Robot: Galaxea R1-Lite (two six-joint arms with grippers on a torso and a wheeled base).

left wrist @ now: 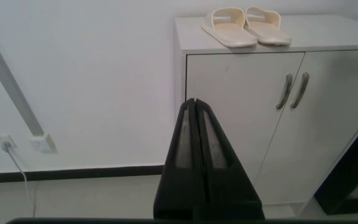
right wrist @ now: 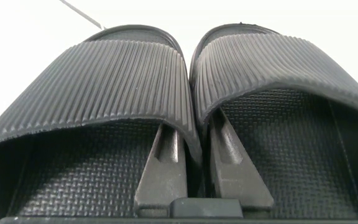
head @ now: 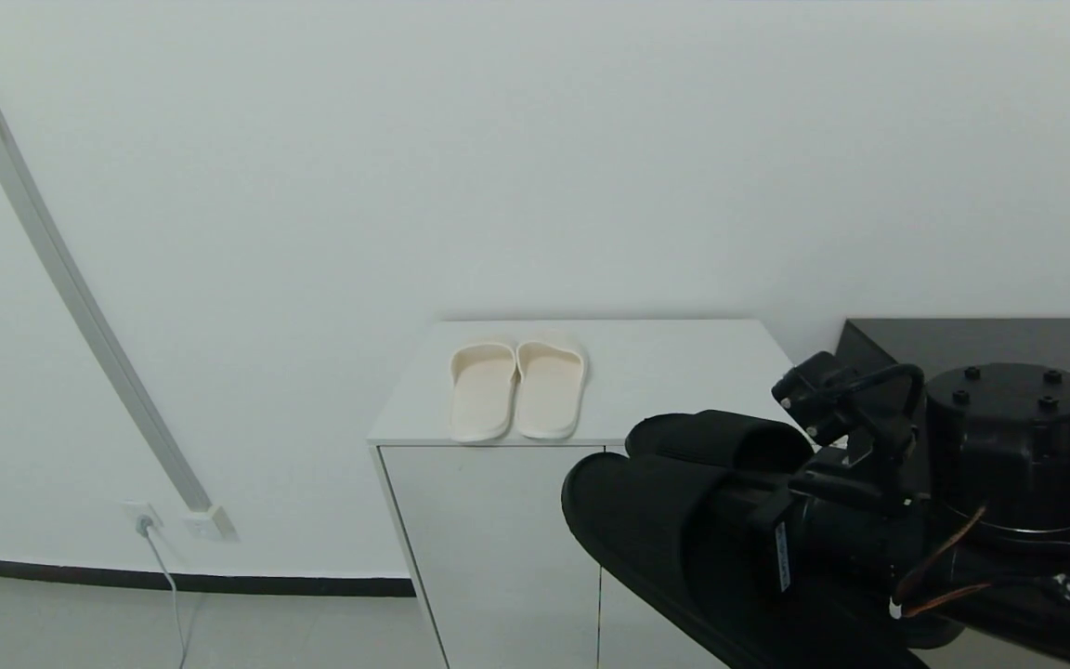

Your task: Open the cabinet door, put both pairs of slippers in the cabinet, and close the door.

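Here my right gripper [right wrist: 194,134] is clamped on the black slippers [head: 674,520]: one finger [right wrist: 160,177] sits inside each shoe, and together they pinch the two inner walls between them. The straps are broad, arched and finely ribbed, and the footbeds carry a small diamond embossing; the material looks like matte rubbery foam. I hold the pair in the air in front of the cabinet [head: 498,539], toward its right side and slightly above the level of its top. My left gripper [left wrist: 195,102] has its flat, tapering fingers pressed together with nothing between them, lower down and facing the cabinet front. The cabinet is a plain white box with smooth flat panels; both doors are shut, and two slim curved handles [left wrist: 294,91] stand side by side at the seam. The cream slippers [head: 516,390], smooth, moulded and round-toed, lie touching on the top near its front edge, heels toward me.
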